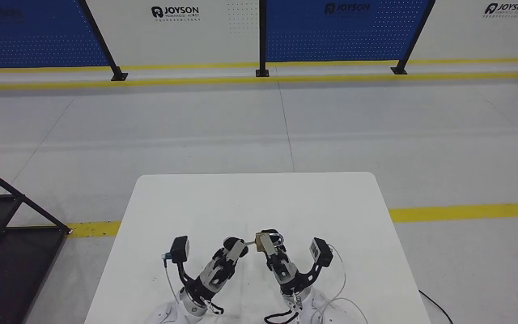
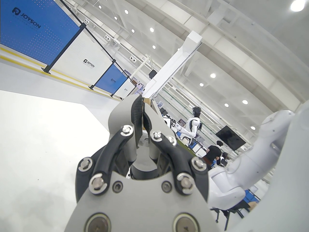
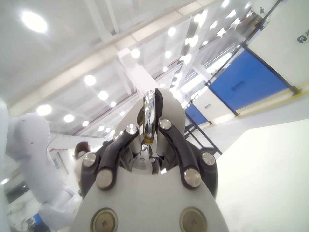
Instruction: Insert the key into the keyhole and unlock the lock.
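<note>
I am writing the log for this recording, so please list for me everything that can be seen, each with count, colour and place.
lock: one, brass body with silver shackle, held above the near part of the table.
key: one, brass-coloured, a thin edge visible, held close beside the lock.
table: one, white, in front of the robot.
barrier panels: four, blue and white in turn, across the floor beyond the table.
floor lines: several, yellow, along the barriers and level with the table's far edge.
frame: one, black, on the floor left of the table.
left claw: one, grey with black links, shut on the key.
right claw: one, pale with black links, shut on the lock.
</note>
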`<state>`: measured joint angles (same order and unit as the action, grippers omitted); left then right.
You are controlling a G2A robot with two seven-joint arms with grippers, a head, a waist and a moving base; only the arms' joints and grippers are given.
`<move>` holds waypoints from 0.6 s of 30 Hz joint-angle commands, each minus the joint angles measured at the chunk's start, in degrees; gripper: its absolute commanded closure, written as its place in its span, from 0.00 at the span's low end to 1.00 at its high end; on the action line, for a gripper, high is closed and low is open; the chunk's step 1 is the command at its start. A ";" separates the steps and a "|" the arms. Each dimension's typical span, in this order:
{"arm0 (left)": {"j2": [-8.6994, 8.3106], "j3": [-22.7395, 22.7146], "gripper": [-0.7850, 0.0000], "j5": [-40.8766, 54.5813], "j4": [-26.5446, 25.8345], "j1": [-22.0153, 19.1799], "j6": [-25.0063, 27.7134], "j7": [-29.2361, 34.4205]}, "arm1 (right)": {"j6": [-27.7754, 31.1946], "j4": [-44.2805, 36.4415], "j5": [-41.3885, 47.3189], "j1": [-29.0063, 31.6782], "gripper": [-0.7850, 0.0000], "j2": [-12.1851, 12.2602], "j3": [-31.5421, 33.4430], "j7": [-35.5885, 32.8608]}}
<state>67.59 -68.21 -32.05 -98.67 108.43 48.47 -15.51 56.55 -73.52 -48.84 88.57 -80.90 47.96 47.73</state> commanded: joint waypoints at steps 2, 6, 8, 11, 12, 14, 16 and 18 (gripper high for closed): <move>0.04 0.18 1.00 -0.03 -0.01 -0.13 -0.07 0.17 | 0.00 0.00 0.00 0.00 1.00 0.00 0.00 0.00; 0.08 0.24 1.00 0.07 0.08 -0.23 0.06 0.25 | 0.00 0.00 0.00 0.00 1.00 0.00 0.00 0.00; 0.09 0.24 1.00 0.16 0.08 -0.24 0.07 0.20 | 0.00 0.00 0.00 0.00 1.00 0.00 0.00 0.00; 0.11 0.21 1.00 0.16 0.11 -0.24 0.11 0.20 | 0.00 0.00 0.00 0.00 1.00 0.00 0.00 0.00; 0.12 0.20 1.00 0.17 0.13 -0.23 0.16 0.21 | 0.00 0.00 0.00 0.00 1.00 0.00 0.00 0.00; 0.12 0.20 1.00 0.51 0.28 -0.22 0.58 0.22 | 0.00 0.00 0.00 0.00 1.00 0.00 0.00 0.00; 0.10 0.14 1.00 0.78 0.44 -0.27 0.95 0.36 | 0.00 0.00 0.00 0.00 1.00 0.00 0.00 0.00; 0.10 0.13 1.00 1.05 0.58 -0.30 1.21 0.44 | 0.00 0.00 0.00 0.00 1.00 0.00 0.00 0.00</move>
<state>67.70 -68.08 -31.11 -98.15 108.14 49.60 -15.09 56.55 -73.52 -48.85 88.57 -80.90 47.96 47.73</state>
